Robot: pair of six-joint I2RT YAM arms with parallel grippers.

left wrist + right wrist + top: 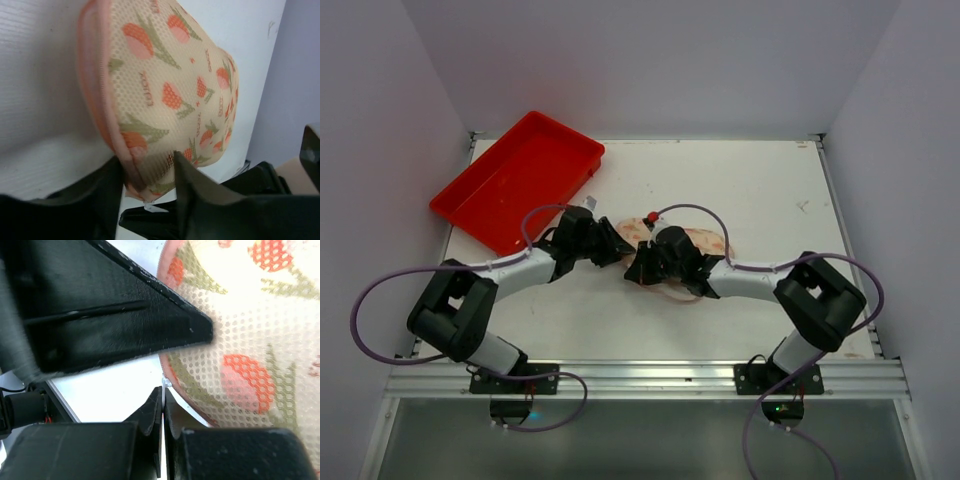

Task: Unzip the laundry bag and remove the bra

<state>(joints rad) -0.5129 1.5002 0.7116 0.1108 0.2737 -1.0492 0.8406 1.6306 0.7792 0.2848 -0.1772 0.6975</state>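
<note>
The laundry bag (708, 243) lies mid-table, a cream mesh pouch with orange-red prints and pink zip edging. In the left wrist view the laundry bag (165, 85) fills the frame, and my left gripper (147, 165) is closing on its pink-edged lower rim. My left gripper (610, 243) sits at the bag's left end in the top view. My right gripper (642, 268) is just beside it. In the right wrist view my right gripper (163, 392) is shut on the thin white zip pull (165, 383) at the edge of the bag (250, 340). The bra is hidden.
A red plastic tray (515, 190) stands at the back left of the white table (760, 190), partly over its edge. White walls close in the back and both sides. The two grippers are almost touching each other.
</note>
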